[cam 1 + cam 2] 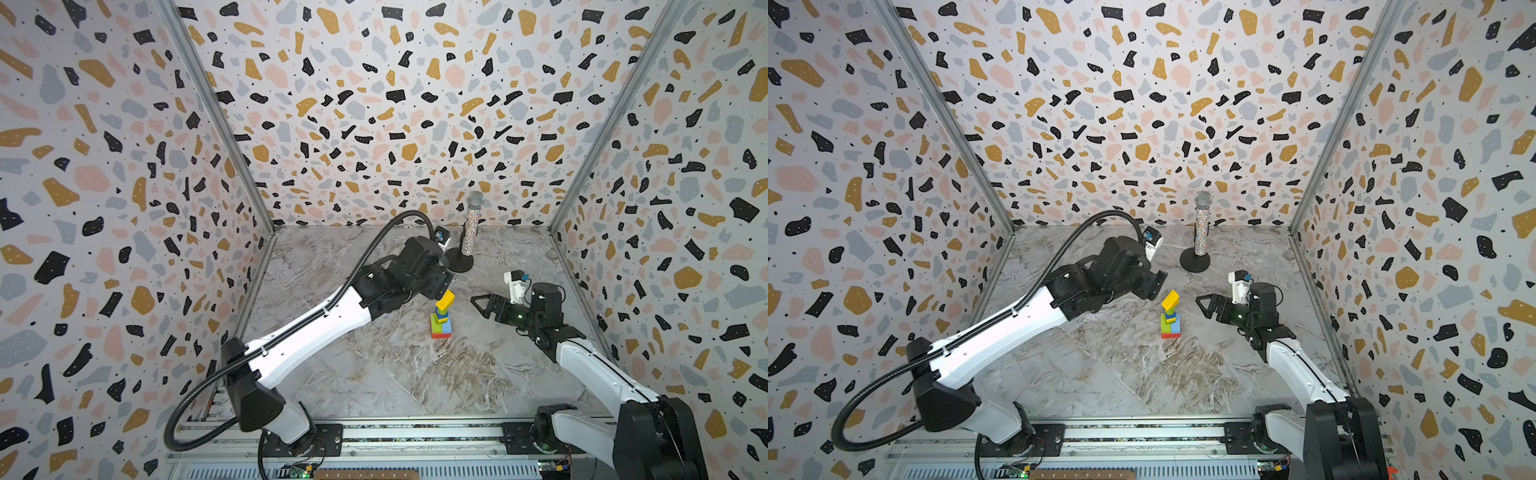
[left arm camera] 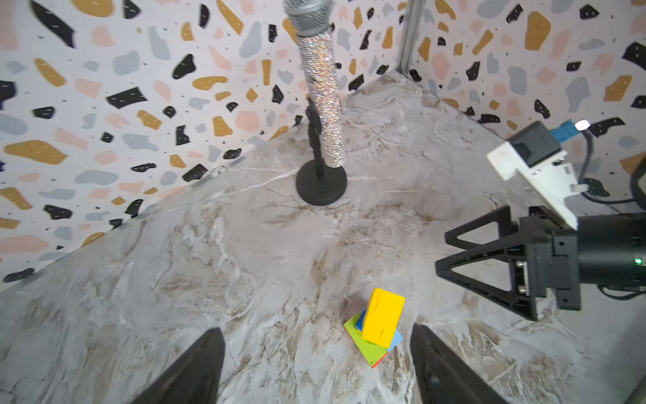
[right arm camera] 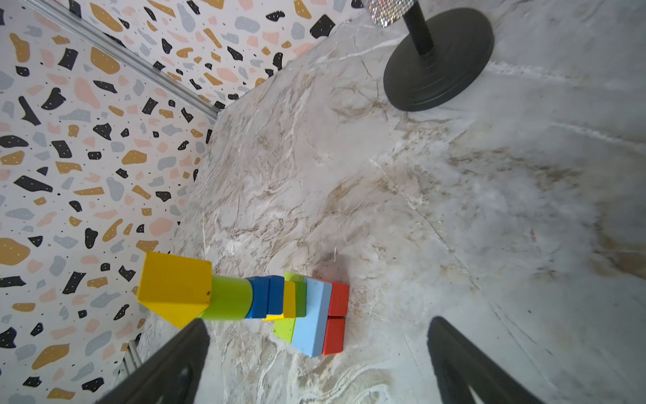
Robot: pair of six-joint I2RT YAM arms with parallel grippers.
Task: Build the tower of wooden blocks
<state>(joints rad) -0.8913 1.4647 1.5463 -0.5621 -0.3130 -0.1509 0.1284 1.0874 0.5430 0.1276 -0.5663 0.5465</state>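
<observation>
Tower (image 1: pixel 442 318) stands on the marble table (image 1: pixel 374 374), near the microphone (image 1: pixel 472 226), on its arm-base side. Red bricks (image 3: pixel 338 299) are lowest, then a light blue brick (image 3: pixel 313 314), with a yellow block (image 1: pixel 445 300) askew on top. Left gripper (image 2: pixel 316 335) hangs over the tower on the microphone side, fingers wide apart and empty. It seems clear of the yellow block, but that's hard to tell. Right gripper (image 2: pixel 443 254) is near the microphone too, level with the tower top, fingers apart and empty.

The left arm (image 1: pixel 307 328) and right arm (image 1: pixel 590 365) wear white shells with black joints. A ribbed black hose (image 1: pixel 169 432) trails the left; a green light (image 1: pixel 519 317) dots the right.
</observation>
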